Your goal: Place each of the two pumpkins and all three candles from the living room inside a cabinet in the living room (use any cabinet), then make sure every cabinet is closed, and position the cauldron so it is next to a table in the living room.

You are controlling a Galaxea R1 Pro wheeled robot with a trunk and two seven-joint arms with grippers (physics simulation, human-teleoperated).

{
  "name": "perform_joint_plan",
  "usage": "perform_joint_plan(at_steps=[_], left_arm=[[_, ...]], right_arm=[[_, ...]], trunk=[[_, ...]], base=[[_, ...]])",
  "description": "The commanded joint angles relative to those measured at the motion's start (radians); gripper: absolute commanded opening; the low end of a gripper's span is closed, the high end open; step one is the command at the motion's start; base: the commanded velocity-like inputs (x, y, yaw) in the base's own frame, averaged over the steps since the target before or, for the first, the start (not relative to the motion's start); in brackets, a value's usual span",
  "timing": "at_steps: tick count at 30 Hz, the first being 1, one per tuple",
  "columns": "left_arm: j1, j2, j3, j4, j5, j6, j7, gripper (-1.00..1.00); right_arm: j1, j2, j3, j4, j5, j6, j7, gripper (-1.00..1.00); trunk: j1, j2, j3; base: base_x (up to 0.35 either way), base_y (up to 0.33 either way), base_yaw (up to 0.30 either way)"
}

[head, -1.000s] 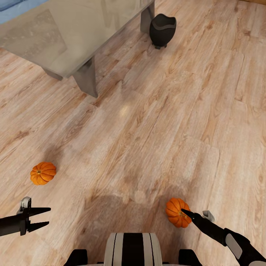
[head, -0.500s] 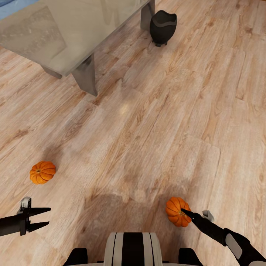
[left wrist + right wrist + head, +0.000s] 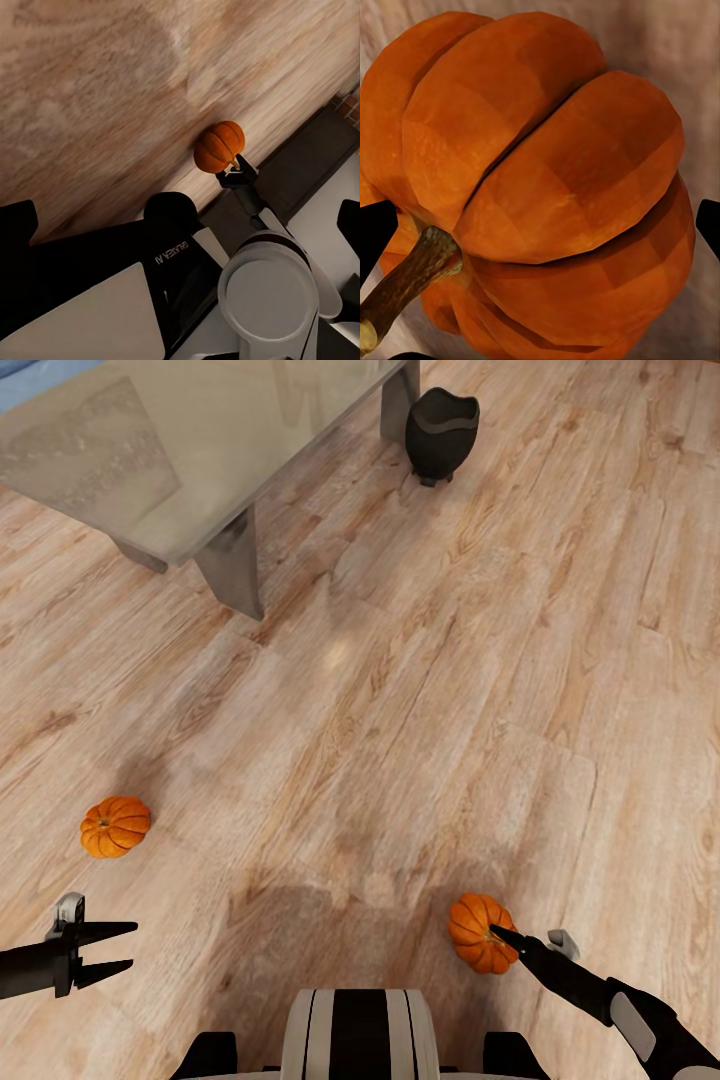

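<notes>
Two orange pumpkins lie on the light wood plank floor. One pumpkin [image 3: 115,826] sits at the left, a little ahead of my open left gripper [image 3: 128,948], which holds nothing. The other pumpkin [image 3: 478,932] [image 3: 219,145] rests close in front of my base at the right. My right gripper [image 3: 500,936] is open at this pumpkin, one fingertip [image 3: 493,931] touching its side. The right wrist view has it [image 3: 547,187] large between the two spread fingertips [image 3: 373,229], stem toward one finger. The black cauldron [image 3: 441,435] stands on the floor beside a leg of the grey-topped table [image 3: 150,450].
A blue sofa edge [image 3: 30,375] shows behind the table at the far left. Table legs [image 3: 235,572] stand ahead on the left. My white base [image 3: 358,1035] is at the near edge. Red brick [image 3: 349,105] sits by a dark low band.
The head view has shifted very slightly. Both pumpkins, the cauldron and both grippers keep their places.
</notes>
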Motion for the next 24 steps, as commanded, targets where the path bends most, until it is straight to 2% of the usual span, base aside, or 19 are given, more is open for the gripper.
perform_joint_plan(at_steps=[1, 6, 9, 15, 24], left_arm=[[0.000, 0.000, 0.000, 0.000, 0.000, 0.000, 0.000, 1.00], [0.000, 0.000, 0.000, 0.000, 0.000, 0.000, 0.000, 1.00], [0.000, 0.000, 0.000, 0.000, 0.001, 0.000, 0.000, 1.00], [0.000, 0.000, 0.000, 0.000, 0.000, 0.000, 0.000, 1.00], [0.000, 0.000, 0.000, 0.000, 0.000, 0.000, 0.000, 1.00]], right_arm=[[0.000, 0.000, -0.001, 0.001, 0.012, -0.007, -0.029, -1.00], [0.000, 0.000, -0.001, 0.001, 0.012, -0.006, -0.029, -1.00], [0.000, 0.000, -0.001, 0.001, 0.012, -0.006, -0.029, -1.00], [0.000, 0.000, -0.001, 0.001, 0.012, -0.006, -0.029, -1.00], [0.000, 0.000, -0.001, -0.016, 0.009, 0.002, -0.032, -1.00]], trunk=[[0.000, 0.000, 0.000], [0.000, 0.000, 0.000], [-0.001, 0.001, 0.012], [-0.001, 0.001, 0.012], [-0.005, 0.003, 0.046]], base=[[0.000, 0.000, 0.000], [0.000, 0.000, 0.000], [0.000, 0.000, 0.000], [0.000, 0.000, 0.000], [0.000, 0.000, 0.000]])
